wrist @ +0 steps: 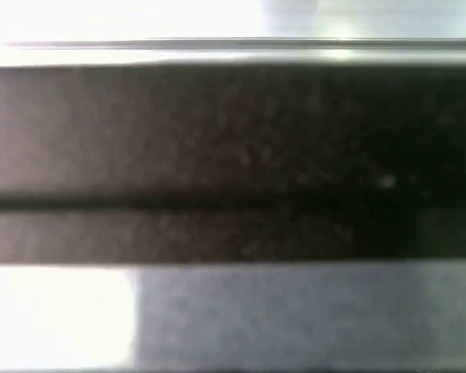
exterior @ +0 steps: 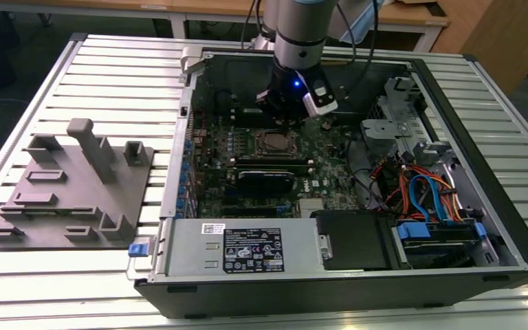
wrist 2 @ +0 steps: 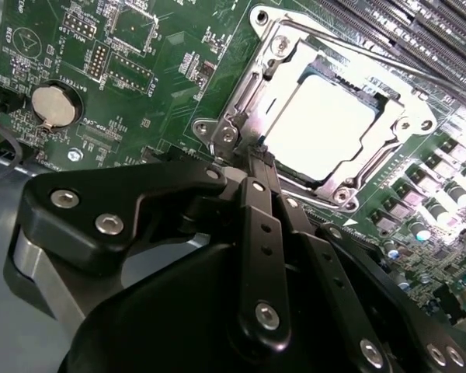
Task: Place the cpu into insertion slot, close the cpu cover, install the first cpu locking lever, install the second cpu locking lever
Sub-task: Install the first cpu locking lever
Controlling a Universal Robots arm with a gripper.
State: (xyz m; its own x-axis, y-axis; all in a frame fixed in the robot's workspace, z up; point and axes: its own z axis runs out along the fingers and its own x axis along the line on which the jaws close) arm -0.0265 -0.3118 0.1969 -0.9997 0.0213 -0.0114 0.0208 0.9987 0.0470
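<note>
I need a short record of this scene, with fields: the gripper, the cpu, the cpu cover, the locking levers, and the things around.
gripper: gripper shut, tips at one corner of the socket, low over the motherboard
cpu: cpu lies in the socket, silver top up
cpu cover: cpu cover down, framing the chip
locking levers: cannot tell whether they are latched
around: open computer case on a slatted table; grey fixture plate at the exterior view's left
</note>
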